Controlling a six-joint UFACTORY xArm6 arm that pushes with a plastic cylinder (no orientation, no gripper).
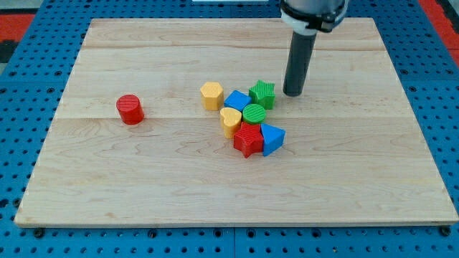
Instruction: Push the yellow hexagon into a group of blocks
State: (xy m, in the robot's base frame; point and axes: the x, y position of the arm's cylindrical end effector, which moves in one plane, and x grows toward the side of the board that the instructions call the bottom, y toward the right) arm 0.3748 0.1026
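Camera view: yellow hexagon block (pixel 211 94) sits at the cluster's left edge, touching the blue block (pixel 237 99), so it reads as already grouped with the green star (pixel 262 93), green cylinder (pixel 254 113), yellow heart (pixel 230 120), red star (pixel 248 139) and blue wedge (pixel 272 138). Red cylinder (pixel 130 109) lies well apart. My tip (pixel 292 93), a bare rod holding nothing, stands just right of the green star, apparently apart.

A straight, dark grey cylindrical rod ending in my tip (pixel 292 93) hangs from a black mount ringed by a white collar.

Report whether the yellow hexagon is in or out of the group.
In: the yellow hexagon touches the blue block at the cluster's left edge.
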